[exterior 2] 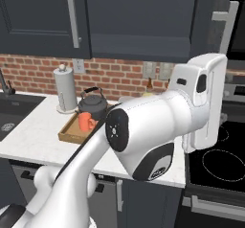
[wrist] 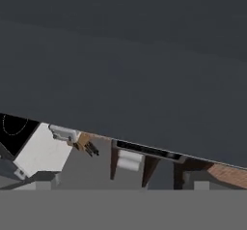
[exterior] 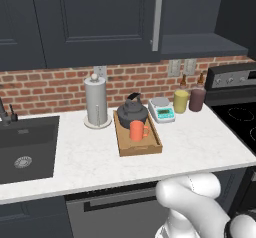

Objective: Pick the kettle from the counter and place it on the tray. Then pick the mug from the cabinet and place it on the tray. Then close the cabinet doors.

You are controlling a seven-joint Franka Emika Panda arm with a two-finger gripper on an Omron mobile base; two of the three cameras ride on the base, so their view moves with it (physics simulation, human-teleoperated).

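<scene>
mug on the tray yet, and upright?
Yes. The mug stands upright inside the tray, just in front of the kettle.

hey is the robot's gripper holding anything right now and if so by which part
Nothing that can be seen. The kettle and mug both sit on the tray, and the hand view faces a dark cabinet door.

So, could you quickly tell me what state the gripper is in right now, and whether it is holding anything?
Gripper: open, with nothing visibly held. The kettle and the mug both sit on the tray.
</scene>
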